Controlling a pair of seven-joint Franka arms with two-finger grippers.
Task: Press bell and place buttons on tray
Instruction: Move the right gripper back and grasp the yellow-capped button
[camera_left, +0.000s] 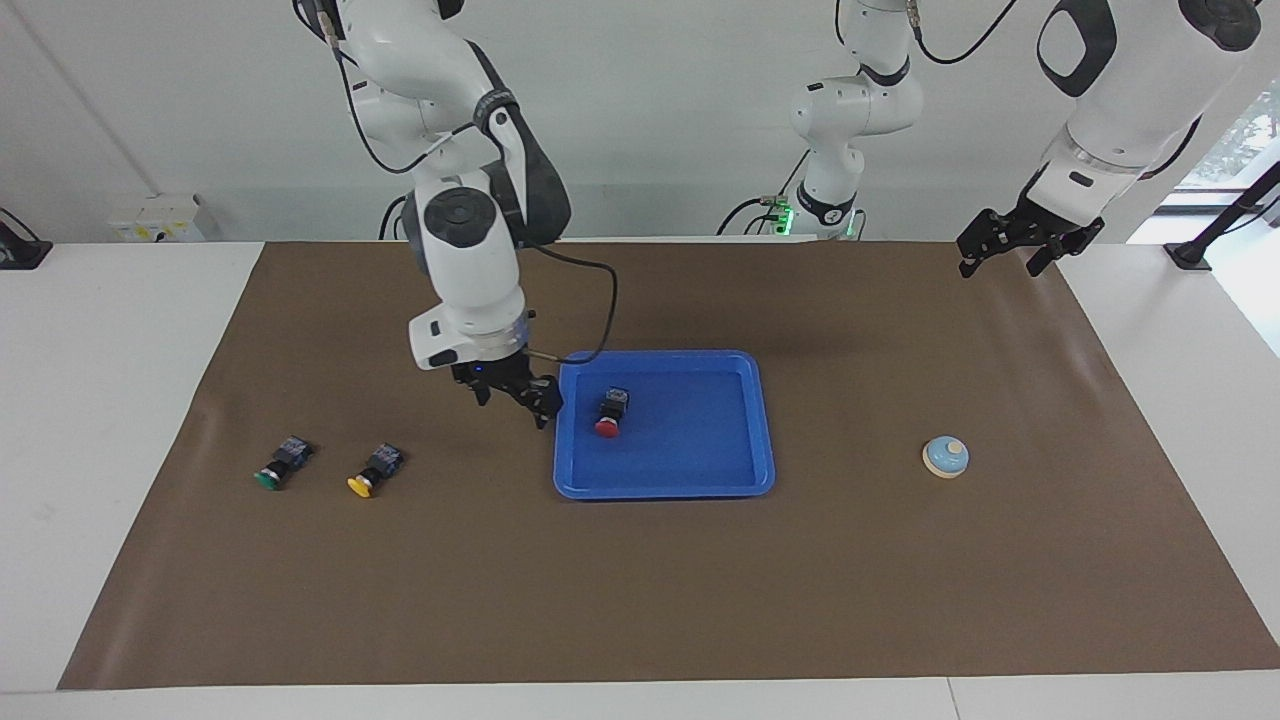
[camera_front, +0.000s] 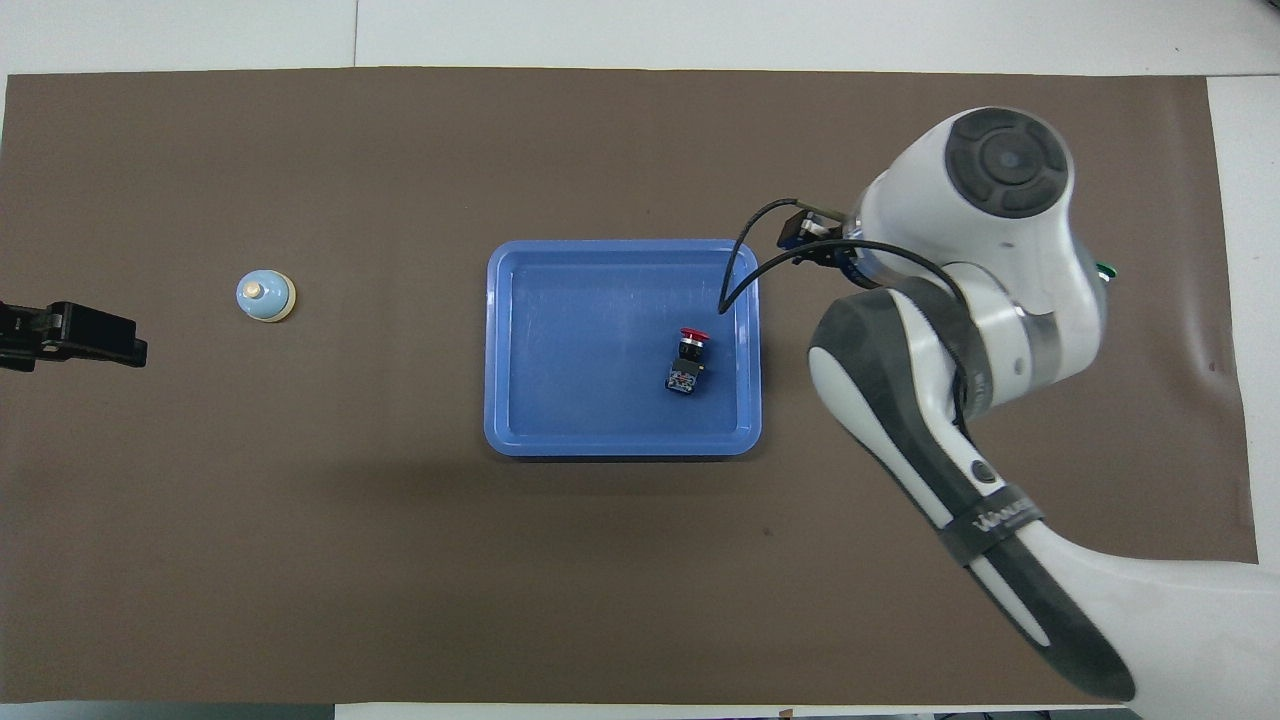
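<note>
The red button (camera_left: 609, 413) (camera_front: 688, 359) lies on its side in the blue tray (camera_left: 690, 440) (camera_front: 580, 340), toward the right arm's end of it, with nothing touching it. My right gripper (camera_left: 513, 400) hangs open and empty well above the mat beside the tray, between it and the yellow button (camera_left: 373, 470). The green button (camera_left: 280, 465) (camera_front: 1103, 268) lies beside the yellow one, closer to the table's end. In the overhead view the right arm hides its own gripper and the yellow button. The light-blue bell (camera_left: 945, 456) (camera_front: 265, 296) stands toward the left arm's end. My left gripper (camera_left: 999, 264) (camera_front: 120, 345) waits there, raised, open and empty.
A brown mat (camera_left: 640, 600) covers the table, with white tabletop around its edges. The right arm's black cable (camera_left: 600, 300) loops down over the tray's corner. The right arm's body reaches over the mat at that end.
</note>
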